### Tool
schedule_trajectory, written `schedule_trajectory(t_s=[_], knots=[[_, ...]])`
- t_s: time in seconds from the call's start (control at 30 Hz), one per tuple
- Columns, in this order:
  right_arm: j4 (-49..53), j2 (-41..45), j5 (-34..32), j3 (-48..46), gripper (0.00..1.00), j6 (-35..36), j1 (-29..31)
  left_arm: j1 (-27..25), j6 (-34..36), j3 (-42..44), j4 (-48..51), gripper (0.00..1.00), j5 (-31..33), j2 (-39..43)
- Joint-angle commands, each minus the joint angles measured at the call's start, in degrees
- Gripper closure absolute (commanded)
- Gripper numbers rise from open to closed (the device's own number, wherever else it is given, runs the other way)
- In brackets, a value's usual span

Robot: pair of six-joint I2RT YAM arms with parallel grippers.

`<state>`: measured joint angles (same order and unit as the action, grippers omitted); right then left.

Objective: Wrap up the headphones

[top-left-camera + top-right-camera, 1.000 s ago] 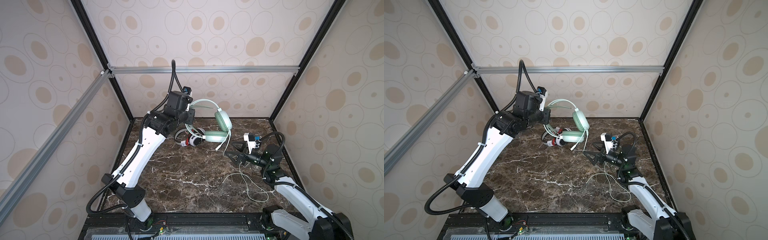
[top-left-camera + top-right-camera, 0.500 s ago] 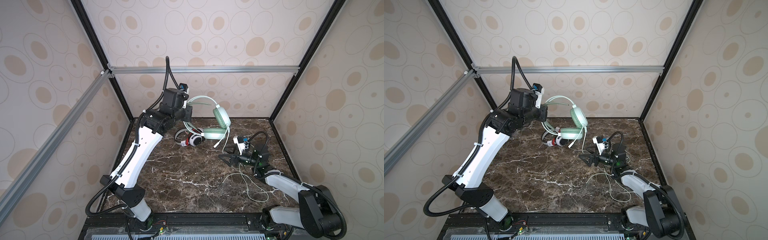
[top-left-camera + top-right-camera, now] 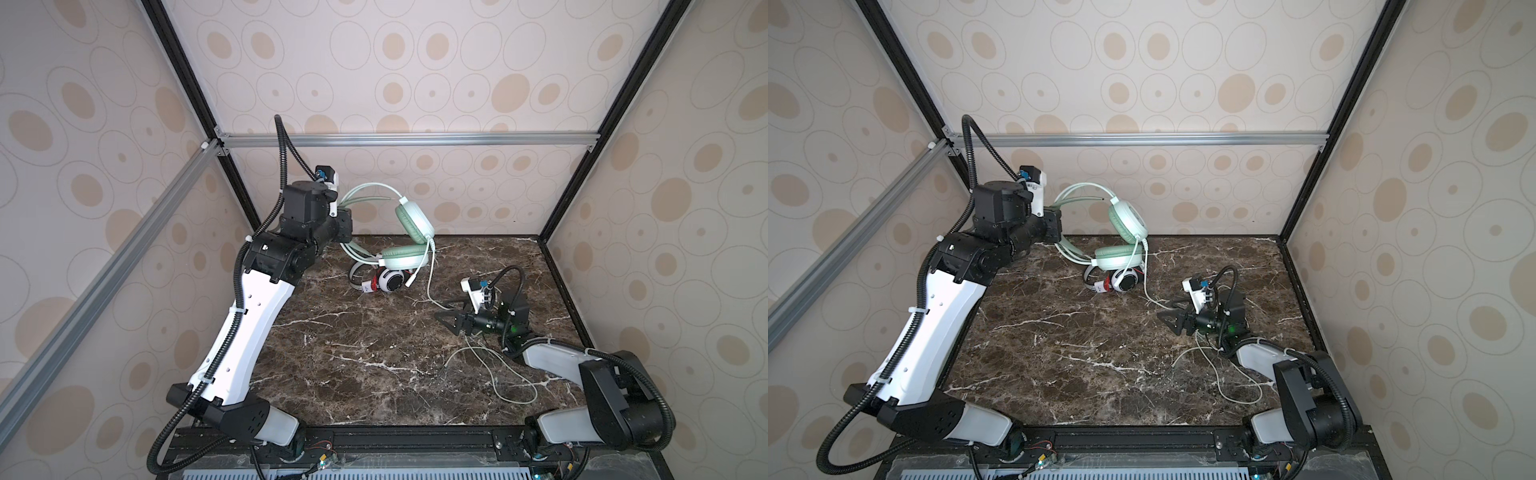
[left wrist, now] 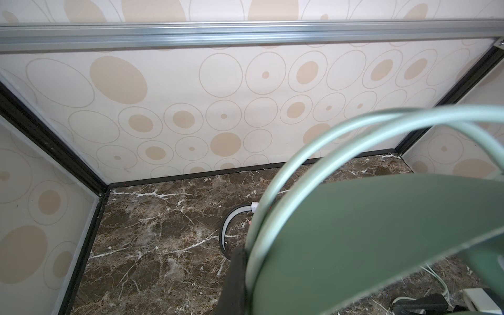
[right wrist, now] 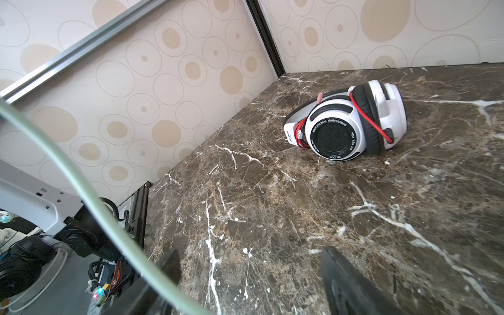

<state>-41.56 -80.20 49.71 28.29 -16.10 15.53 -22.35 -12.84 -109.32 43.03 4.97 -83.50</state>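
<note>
Left gripper [image 3: 345,222]: clamped tight on headband of mint-green over-ear headset [image 3: 409,222], held raised above far left corner of dark brown marble desk [image 3: 332,357]. Lower green cup sits over white headset with black ear pads and thin red cord [image 5: 354,120], which lies on desk near far edge; contact unclear. Pale whitish cord [image 3: 430,278] drops from green cup to desk and loops toward near right corner. Right gripper [image 3: 448,321]: low over desk, right of middle, jaws wide apart, gripping nothing. Cord passes beside one finger.

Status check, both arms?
Left gripper shut on mint-green headset headband, held up. Right gripper open at pale cord, cord unwrapped. White headset close below.
</note>
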Motion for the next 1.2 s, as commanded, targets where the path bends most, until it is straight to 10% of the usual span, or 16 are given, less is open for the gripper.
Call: schedule_trajectory(t_s=[0.0,0.33,0.7,1.17], knots=[[0.6,-1.6,-1.0,1.1,0.19,2.3,1.9,1.0,-2.9,-0.4,-5.3,1.0,-2.3,2.4],[-3.7,-7.5,-1.5,1.1,0.34,1.7,2.4,2.9,-3.3,-0.9,-5.4,1.0,-3.2,2.7],[14.8,5.7,-17.9,0.5,0.97,10.3,6.7,4.2,-5.7,4.5,-9.5,1.0,-3.8,4.0],[52.1,24.5,-48.9,14.1,1.0,25.0,36.2,4.2,-5.3,20.2,-18.0,1.0,-3.4,6.4]])
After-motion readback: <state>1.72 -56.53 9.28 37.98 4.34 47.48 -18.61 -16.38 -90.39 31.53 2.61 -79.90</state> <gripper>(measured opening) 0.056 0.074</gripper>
